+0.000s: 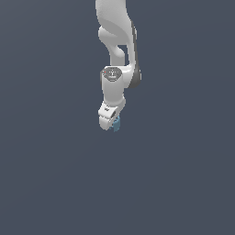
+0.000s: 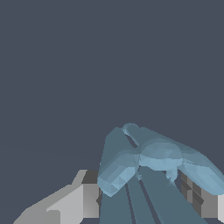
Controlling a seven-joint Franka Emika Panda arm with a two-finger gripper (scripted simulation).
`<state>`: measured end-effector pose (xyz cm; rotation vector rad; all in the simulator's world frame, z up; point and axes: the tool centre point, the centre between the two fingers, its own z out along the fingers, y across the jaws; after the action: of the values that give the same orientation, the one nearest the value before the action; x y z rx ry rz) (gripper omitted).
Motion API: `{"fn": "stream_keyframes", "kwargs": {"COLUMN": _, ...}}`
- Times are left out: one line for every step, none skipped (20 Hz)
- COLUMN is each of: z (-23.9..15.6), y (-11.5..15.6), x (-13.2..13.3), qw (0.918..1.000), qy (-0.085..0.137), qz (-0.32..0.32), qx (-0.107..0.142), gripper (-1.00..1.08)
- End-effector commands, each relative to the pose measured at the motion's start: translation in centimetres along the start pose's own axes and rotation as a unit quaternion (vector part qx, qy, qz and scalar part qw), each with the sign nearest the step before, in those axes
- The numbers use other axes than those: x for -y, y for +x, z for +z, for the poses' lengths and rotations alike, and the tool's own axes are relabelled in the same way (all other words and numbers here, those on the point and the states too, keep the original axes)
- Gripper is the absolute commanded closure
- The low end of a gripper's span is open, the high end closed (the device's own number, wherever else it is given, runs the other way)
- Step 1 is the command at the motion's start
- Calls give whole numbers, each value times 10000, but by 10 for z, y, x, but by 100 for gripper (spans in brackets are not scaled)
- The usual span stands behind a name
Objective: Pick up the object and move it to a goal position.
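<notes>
1. The teal-blue knobby piece (image 1: pixel 116 123) sits between the fingers of the white gripper (image 1: pixel 110 123), which is closed on it.
2. It juts past the fingertips, so the hold looks shallow.
3. A jerk could shake it loose; no goal marker is visible.

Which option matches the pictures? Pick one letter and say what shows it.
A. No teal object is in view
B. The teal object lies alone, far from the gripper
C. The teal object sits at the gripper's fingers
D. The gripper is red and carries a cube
C: in the exterior view the teal object shows at the tip of the white gripper, and the wrist view shows it right between the fingers.
</notes>
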<state>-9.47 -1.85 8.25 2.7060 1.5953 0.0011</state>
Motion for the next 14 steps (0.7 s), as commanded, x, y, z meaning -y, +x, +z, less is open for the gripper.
{"fn": "stream_keyframes", "kwargs": {"z": -9, "y": -4, "x": -2, "qw": 10000, "qy": -4, "qz": 2, "qx": -1, "gripper": 108}}
{"fn": "stream_keyframes", "kwargs": {"z": -14, "y": -7, "x": -2, "qw": 10000, "qy": -4, "qz": 2, "qx": -1, "gripper": 108}}
{"fn": "stream_keyframes", "kwargs": {"z": -19, "y": -9, "x": -3, "qw": 10000, "qy": -4, "qz": 2, "qx": -1, "gripper": 108}}
{"fn": "stream_keyframes", "kwargs": {"z": -25, "y": -12, "x": -4, "qw": 10000, "qy": -2, "qz": 0, "qx": -3, "gripper": 108}}
{"fn": "stream_keyframes", "kwargs": {"z": -31, "y": -15, "x": -5, "qw": 10000, "qy": -2, "qz": 0, "qx": -3, "gripper": 108}}
{"fn": "stream_keyframes", "kwargs": {"z": -38, "y": -18, "x": -6, "qw": 10000, "qy": -2, "qz": 0, "qx": -3, "gripper": 108}}
{"fn": "stream_keyframes", "kwargs": {"z": -45, "y": -21, "x": -7, "qw": 10000, "qy": -1, "qz": -1, "qx": -5, "gripper": 108}}
{"fn": "stream_keyframes", "kwargs": {"z": -53, "y": -25, "x": -8, "qw": 10000, "qy": -1, "qz": -1, "qx": -5, "gripper": 108}}
{"fn": "stream_keyframes", "kwargs": {"z": -61, "y": -29, "x": -10, "qw": 10000, "qy": 1, "qz": -2, "qx": -8, "gripper": 108}}
{"fn": "stream_keyframes", "kwargs": {"z": -70, "y": -33, "x": -11, "qw": 10000, "qy": 1, "qz": -2, "qx": -8, "gripper": 108}}
{"fn": "stream_keyframes", "kwargs": {"z": -79, "y": -37, "x": -12, "qw": 10000, "qy": 2, "qz": -3, "qx": -11, "gripper": 108}}
{"fn": "stream_keyframes", "kwargs": {"z": -89, "y": -41, "x": -14, "qw": 10000, "qy": 3, "qz": -3, "qx": -13, "gripper": 108}}
{"fn": "stream_keyframes", "kwargs": {"z": -98, "y": -46, "x": -15, "qw": 10000, "qy": 3, "qz": -3, "qx": -13, "gripper": 108}}
{"fn": "stream_keyframes", "kwargs": {"z": -109, "y": -51, "x": -17, "qw": 10000, "qy": 4, "qz": -4, "qx": -16, "gripper": 108}}
